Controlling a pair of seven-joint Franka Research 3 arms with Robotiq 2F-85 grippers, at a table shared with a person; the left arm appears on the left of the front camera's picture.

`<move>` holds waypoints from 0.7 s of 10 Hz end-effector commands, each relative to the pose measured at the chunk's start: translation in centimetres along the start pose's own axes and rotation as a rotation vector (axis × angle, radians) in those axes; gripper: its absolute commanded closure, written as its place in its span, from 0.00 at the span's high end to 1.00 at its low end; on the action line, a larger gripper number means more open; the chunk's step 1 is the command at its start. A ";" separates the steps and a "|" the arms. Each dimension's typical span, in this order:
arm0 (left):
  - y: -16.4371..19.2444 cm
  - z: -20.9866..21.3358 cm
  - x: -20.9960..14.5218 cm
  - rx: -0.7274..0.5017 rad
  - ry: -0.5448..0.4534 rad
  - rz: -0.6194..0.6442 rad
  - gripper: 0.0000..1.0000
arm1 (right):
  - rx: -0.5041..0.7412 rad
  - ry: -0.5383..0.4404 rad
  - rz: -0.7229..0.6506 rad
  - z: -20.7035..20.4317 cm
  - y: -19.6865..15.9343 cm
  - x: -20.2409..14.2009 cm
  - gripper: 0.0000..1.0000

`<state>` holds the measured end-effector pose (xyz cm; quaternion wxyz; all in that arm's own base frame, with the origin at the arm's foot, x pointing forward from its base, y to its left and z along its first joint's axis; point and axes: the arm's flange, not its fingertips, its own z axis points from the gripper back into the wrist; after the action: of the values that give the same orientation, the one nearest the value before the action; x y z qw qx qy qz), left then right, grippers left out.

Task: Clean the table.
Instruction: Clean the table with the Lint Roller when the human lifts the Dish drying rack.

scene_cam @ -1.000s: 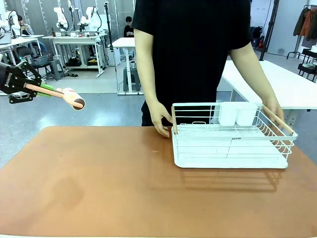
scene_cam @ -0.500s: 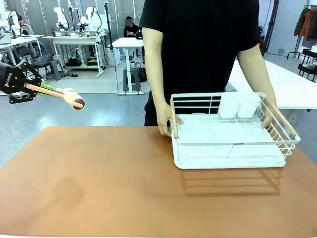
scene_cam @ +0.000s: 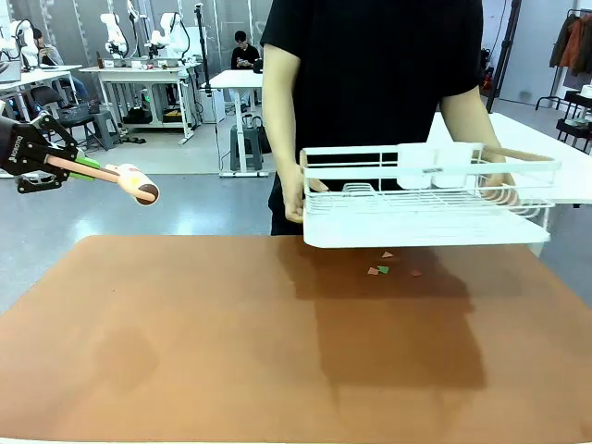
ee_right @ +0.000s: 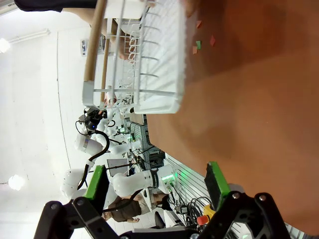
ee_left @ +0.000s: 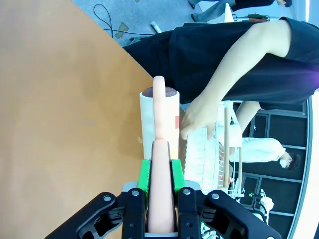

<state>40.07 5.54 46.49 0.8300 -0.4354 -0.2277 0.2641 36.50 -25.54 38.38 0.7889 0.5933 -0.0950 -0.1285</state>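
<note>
1. Front view: bench (scene_cam: 185,351), flat matte terracotta top, fills the lower frame from 3 through 6 to 9 o'clock.
2. Left claw (scene_cam: 85,167) at 9 o'clock, clear of the bench, clenched on a lint roller (scene_cam: 139,183) with a smooth peach handle and a white cylindrical roll. Left wrist view: green pads (ee_left: 143,174) pinch the handle.
3. Right claw (ee_right: 155,184) released, pads wide apart, bench beyond it.
4. Dish rack (scene_cam: 425,199): white wire grid, solid white base, round wooden handles. At 2 o'clock, a person's hand (scene_cam: 294,199) at each end holds it off the bench.
5. Scraps (scene_cam: 379,268): small, flat, angular, orange and green, on the bench at 4 o'clock in the rack's shadow.
6. A second ago the rack sat on the bench, covering the scraps. Left claw and roller are unchanged.
</note>
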 end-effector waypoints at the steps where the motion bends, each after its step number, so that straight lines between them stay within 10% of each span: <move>1: 0.0 0.0 0.0 0.000 -0.003 -0.001 0.01 | 0.006 0.001 0.002 -0.1 0.2 -0.4 1.00; 7: 0.0 0.0 0.0 0.000 -0.003 -0.001 0.01 | 0.006 0.001 0.002 -0.1 0.2 -0.4 1.00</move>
<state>40.07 5.54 46.49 0.8300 -0.4354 -0.2277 0.2641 36.50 -25.54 38.38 0.7889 0.5933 -0.0950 -0.1285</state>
